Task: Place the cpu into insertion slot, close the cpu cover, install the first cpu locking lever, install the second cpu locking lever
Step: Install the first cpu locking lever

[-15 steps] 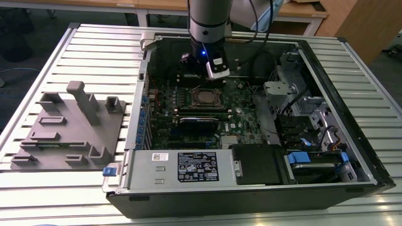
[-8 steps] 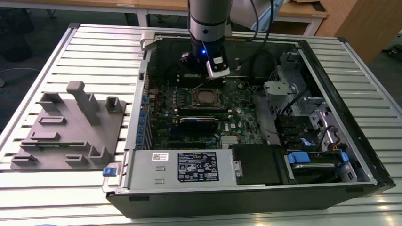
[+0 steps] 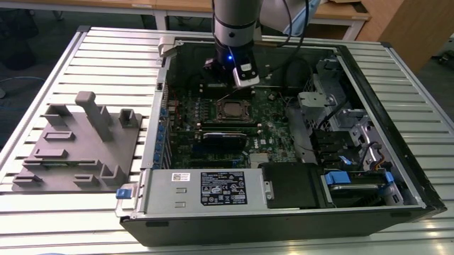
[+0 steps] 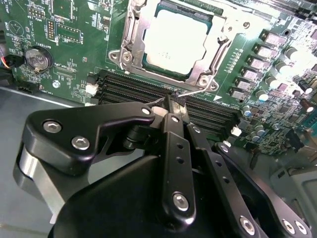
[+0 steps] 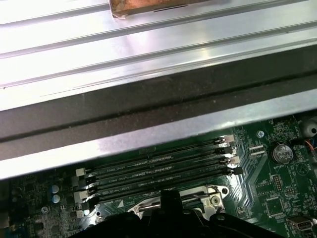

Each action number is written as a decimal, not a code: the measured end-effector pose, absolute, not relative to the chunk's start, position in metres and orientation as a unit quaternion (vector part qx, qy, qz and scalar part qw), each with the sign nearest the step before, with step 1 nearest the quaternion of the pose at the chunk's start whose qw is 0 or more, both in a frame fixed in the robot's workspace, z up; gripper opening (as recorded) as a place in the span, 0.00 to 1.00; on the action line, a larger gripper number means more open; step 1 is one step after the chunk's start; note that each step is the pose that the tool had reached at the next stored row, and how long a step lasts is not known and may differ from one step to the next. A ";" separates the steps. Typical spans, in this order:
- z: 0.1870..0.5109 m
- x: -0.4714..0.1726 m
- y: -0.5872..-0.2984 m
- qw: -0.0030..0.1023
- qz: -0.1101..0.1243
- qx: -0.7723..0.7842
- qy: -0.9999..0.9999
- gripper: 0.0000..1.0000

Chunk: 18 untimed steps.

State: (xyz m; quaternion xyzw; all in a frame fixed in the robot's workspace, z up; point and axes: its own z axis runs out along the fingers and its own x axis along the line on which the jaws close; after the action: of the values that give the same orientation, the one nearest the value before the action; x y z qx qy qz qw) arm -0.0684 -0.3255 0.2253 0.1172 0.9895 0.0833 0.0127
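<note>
Here the open computer case (image 3: 284, 226) lies on a slatted table (image 3: 106, 58), with a white printed label (image 3: 221, 188) inside it. Over the green board (image 4: 74, 59) the claw (image 4: 171, 103) hangs with its fingers pinched together, above the black memory slots (image 4: 133, 89). Just past its tip the silvery cover (image 4: 130, 39) lies flat around the cpu (image 4: 176, 42), a pale square. A thin wire lever (image 4: 198, 90) crosses at the fingertips.

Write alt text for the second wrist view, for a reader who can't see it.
The arm's black gripper looms in the foreground, its tip at a thin silvery wire lever. Beyond it, the square silver-topped cpu sits in the metal-framed insertion slot on the green circuit board, with the thin silvery cpu cover lying around it.
</note>
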 end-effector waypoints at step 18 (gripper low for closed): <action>0.225 -0.066 -0.321 0.012 0.087 0.117 0.989 0.11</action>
State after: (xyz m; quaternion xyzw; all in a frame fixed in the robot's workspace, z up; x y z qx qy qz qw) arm -0.0657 -0.3214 0.2246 0.1173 0.9892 0.0870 0.0123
